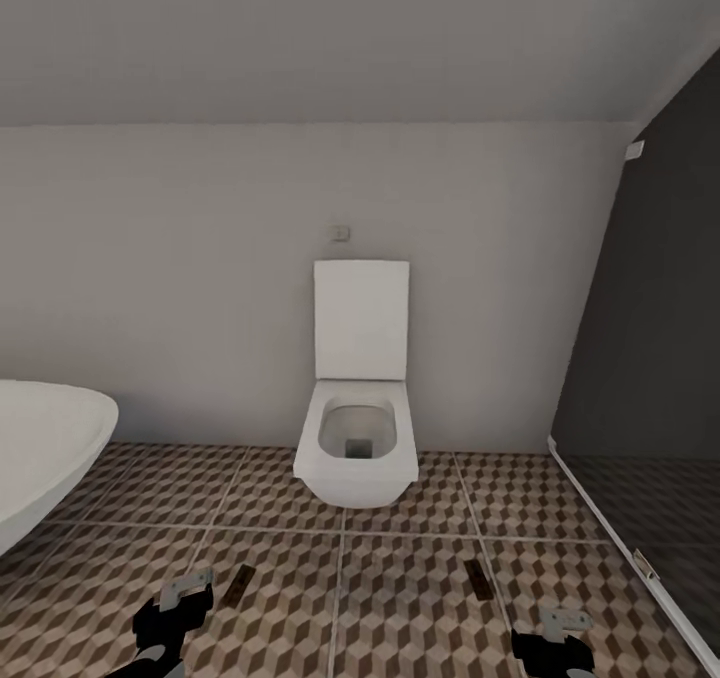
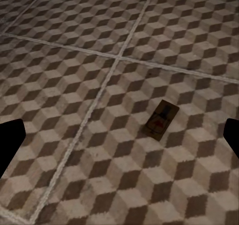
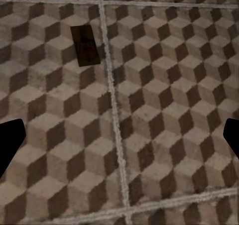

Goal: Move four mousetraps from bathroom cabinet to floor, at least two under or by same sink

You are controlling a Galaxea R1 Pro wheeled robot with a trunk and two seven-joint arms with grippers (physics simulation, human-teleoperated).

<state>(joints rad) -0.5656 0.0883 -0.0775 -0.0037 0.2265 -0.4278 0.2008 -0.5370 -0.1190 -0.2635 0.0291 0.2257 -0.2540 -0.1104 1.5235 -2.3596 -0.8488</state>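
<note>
**tilefan:** Head view has two mousetraps down on the bathroom floor (image 1: 400, 598) in front of the toilet (image 1: 358, 438): left mousetrap (image 1: 238, 584) just beside the left tool (image 1: 188, 590), right mousetrap (image 1: 478, 578) a bit apart from the right tool (image 1: 562, 622). Both tools look spread apart and empty; the wrist views show dark fingertips at each edge with a mousetrap on the tile in each view

**grout_guy:** Yeah, left wrist view shows the left mousetrap (image 2: 160, 119) lying flat. My worry: no sink in sight, just a white tub edge (image 1: 50, 448). If these two count as the sink pair, that condition probably fails. Also the base could roll over a trap when turning
</note>
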